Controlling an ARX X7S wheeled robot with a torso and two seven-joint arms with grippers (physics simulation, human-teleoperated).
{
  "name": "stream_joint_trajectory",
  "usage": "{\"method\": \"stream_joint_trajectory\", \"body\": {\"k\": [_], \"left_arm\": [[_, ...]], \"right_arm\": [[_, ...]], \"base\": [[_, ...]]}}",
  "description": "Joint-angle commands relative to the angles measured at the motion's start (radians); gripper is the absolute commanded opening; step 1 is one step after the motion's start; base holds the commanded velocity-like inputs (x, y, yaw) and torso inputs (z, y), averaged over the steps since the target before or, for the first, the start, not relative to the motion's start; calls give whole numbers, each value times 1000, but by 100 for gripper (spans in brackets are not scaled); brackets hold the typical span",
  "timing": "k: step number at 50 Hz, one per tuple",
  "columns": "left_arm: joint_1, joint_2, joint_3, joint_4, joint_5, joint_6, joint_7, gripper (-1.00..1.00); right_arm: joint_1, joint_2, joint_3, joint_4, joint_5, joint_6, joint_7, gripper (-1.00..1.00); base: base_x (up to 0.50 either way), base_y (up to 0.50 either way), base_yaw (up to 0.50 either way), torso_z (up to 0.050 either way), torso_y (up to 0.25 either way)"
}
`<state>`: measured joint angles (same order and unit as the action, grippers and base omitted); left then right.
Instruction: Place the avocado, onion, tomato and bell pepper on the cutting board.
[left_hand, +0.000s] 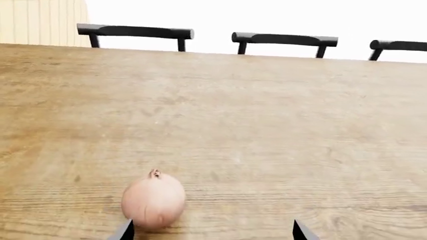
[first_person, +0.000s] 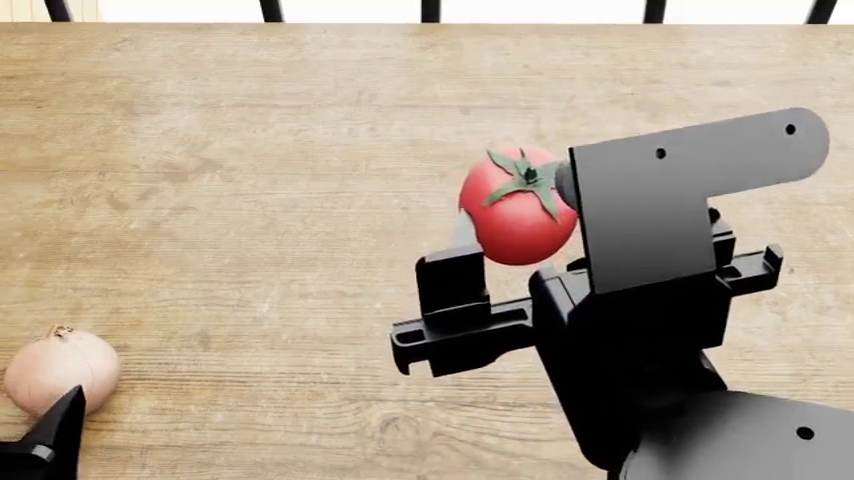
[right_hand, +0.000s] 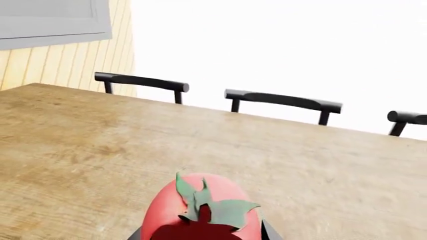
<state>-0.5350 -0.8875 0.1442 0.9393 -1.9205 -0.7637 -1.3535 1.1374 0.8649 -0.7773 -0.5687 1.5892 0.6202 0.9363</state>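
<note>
- Head view shows my right gripper (first_person: 514, 235) at the middle right of the frame, its jaws squeezed on the tomato (first_person: 515, 210).
- My left gripper (first_person: 54, 425) peeks in at the bottom left corner, jaws apart, with both fingertips short of the onion (first_person: 60, 370).
- I see the onion lying on the wooden table (first_person: 240, 180), well apart from the tomato.
- Black chairs (right_hand: 280, 102) stand along the far edge.

Glossy tomato (first_person: 514, 215), matt onion (first_person: 60, 370), grainy wooden table (first_person: 240, 180).
</note>
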Motion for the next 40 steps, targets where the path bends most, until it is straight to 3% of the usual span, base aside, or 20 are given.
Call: {"method": "stream_joint_trajectory", "body": {"k": [1, 7, 16, 40], "left_arm": [[111, 13, -59, 15, 18, 48, 8, 100], [158, -36, -111, 22, 35, 62, -24, 100], [194, -39, -129, -17, 74, 54, 16, 100], [-23, 115, 84, -379, 355, -92, 263, 100]], "right_arm": [[-37, 17, 51, -61, -19, -4, -18, -100], [-34, 30, 57, -83, 10, -2, 3, -100], [-42, 43, 63, -100, 27, -8, 18, -100], [-50, 47, 72, -113, 47, -22, 30, -100]], "base": [[0, 0, 0, 0, 0], [0, 0, 0, 0, 0], [0, 0, 0, 0, 0], [0, 0, 0, 0, 0]]}}
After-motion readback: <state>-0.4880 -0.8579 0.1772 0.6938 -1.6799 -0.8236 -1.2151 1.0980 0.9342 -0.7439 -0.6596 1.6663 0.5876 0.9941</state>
